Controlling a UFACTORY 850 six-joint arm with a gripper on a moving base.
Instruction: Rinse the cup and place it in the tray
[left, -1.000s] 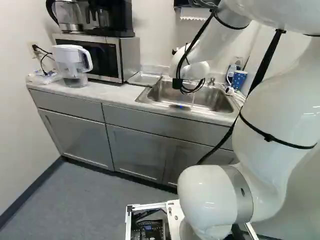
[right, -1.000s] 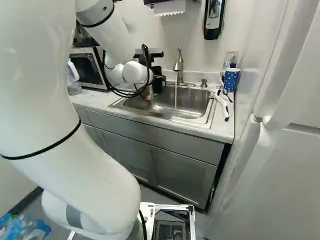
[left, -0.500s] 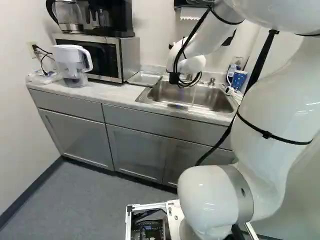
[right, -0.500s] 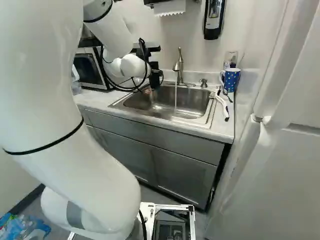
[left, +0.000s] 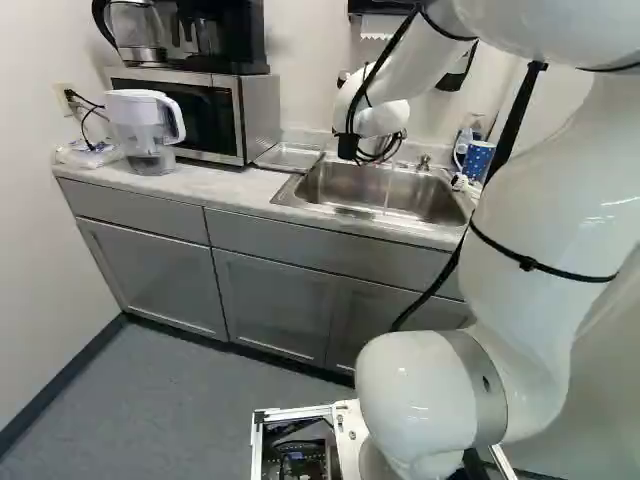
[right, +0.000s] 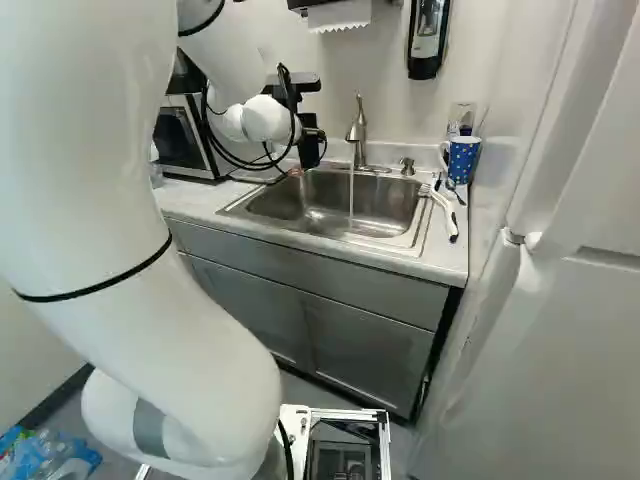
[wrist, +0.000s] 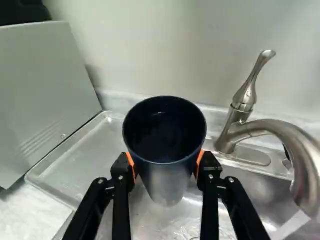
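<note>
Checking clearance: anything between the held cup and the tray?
Nothing visible between the cup, gripped in the tool, and the tray. The faucet stands on the cup's other side; the microwave borders the tray's far edge.

The cup (wrist: 166, 184) has smooth outer metal with a satin sheen and a dark, glossy inside. The tray (wrist: 82, 157) looks like smooth, shiny metal; the sink (right: 330, 236) is bright metal, the faucet (wrist: 288, 134) brushed metal. The arm (left: 415, 390) is smooth and glossy, the pitcher (left: 133, 112) clear and opaque plastic, the mug (right: 463, 161) glossy. The counter (left: 215, 188) is smooth, the towel (right: 340, 15) matt paper, the floor (left: 150, 400) matt.
</note>
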